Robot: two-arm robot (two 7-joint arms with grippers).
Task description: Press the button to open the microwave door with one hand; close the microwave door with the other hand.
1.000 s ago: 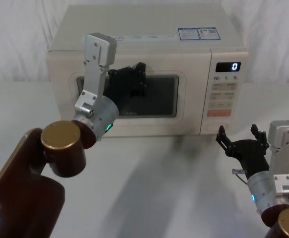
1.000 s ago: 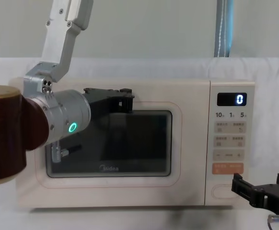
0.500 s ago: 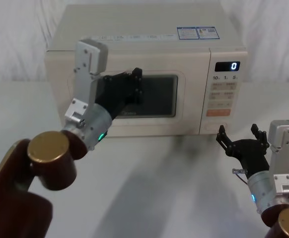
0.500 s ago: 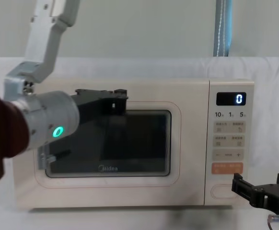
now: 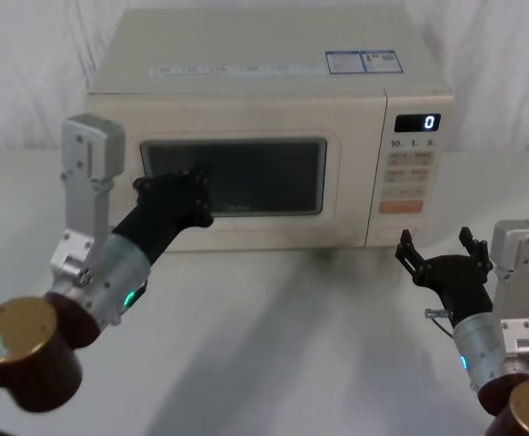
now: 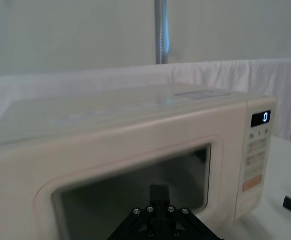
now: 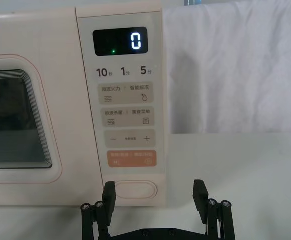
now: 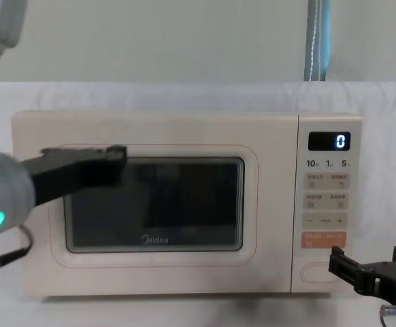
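The cream microwave door [image 5: 337,218] with its dark window stands flush with the oven body. My left gripper [image 5: 187,195], on the arm with the green-glowing ring, hovers a short way in front of the door's left half, apart from it; in the chest view the left gripper [image 8: 116,160] crosses the window's upper left. My right gripper [image 7: 154,192] is open and empty, low in front of the control panel, with the wide blank button [image 7: 133,190] just beyond its fingertips, not touched. From the head view the right gripper [image 5: 435,241] sits below the button [image 5: 408,233].
The panel shows a lit "0" display [image 7: 120,41] and an orange key [image 7: 131,158] above the button. The microwave stands on a white table [image 5: 283,345] with open room in front. A white cloth backdrop and a pole [image 8: 318,41] are behind.
My left arm has pulled back from the door, moving down and to the left, so more of the window is now uncovered. The door looks unchanged. The right arm has not moved.
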